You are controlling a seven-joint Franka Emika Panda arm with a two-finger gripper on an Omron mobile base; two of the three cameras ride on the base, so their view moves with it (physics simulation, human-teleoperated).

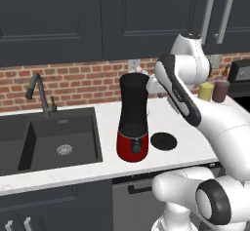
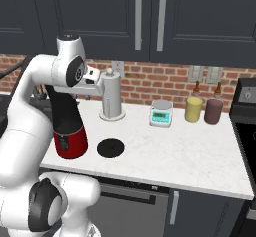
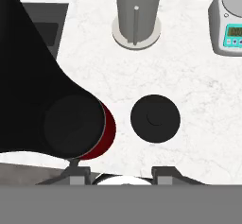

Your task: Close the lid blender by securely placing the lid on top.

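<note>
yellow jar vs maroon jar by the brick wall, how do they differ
The yellow jar is pale yellow; the maroon jar is dark reddish brown. In the right base view the yellow jar stands left of the maroon jar, nearer the kitchen scale. The maroon jar sits closer to the stove. Both are short upright cylinders of similar size on the counter.

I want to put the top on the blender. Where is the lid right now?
The lid lies flat on the white counter, just to the right of the blender and its red base in the left base view, in front of the paper towel holder.
</note>
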